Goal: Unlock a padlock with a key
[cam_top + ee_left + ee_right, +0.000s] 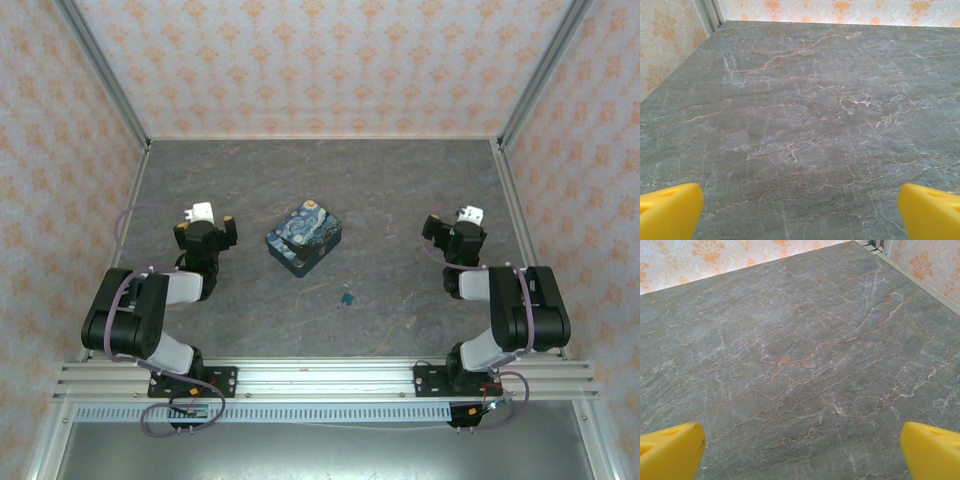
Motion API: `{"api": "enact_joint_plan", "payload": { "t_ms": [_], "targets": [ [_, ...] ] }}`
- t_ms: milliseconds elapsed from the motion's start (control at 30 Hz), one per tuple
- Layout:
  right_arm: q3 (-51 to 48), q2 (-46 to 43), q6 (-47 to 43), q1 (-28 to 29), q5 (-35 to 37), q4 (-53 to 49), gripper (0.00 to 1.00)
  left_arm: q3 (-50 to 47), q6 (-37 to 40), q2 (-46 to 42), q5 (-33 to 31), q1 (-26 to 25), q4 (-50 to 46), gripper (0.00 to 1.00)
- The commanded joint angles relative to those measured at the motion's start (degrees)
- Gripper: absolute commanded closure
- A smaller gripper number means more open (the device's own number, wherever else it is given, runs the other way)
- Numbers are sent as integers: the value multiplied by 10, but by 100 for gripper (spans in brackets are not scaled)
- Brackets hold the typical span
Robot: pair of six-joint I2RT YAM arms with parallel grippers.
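The tiny teal-grey padlock lies on the marbled grey table, near the middle and a little in front of the tin. I cannot make out a key at this size. My left gripper is moving at the left, well apart from the padlock. Its yellow fingertips stand wide apart at the bottom corners of the left wrist view, with bare table between them. My right gripper sits at the right, also far from the padlock. Its yellow fingertips are spread wide over bare table.
A blue-and-yellow swirl-printed rectangular tin stands between the two arms, just behind the padlock. Patterned walls close in the table on the left, back and right, with metal corner posts.
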Motion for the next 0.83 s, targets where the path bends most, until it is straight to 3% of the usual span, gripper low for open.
{"api": "enact_joint_plan", "payload": {
  "t_ms": [0,800],
  "targets": [
    [8,1,-8,0,-1,-1,1,7,11,-2,7,3,0,0],
    [17,4,-22,15,16,-16,1,7,12,-2,7,3,-1,0]
  ]
}}
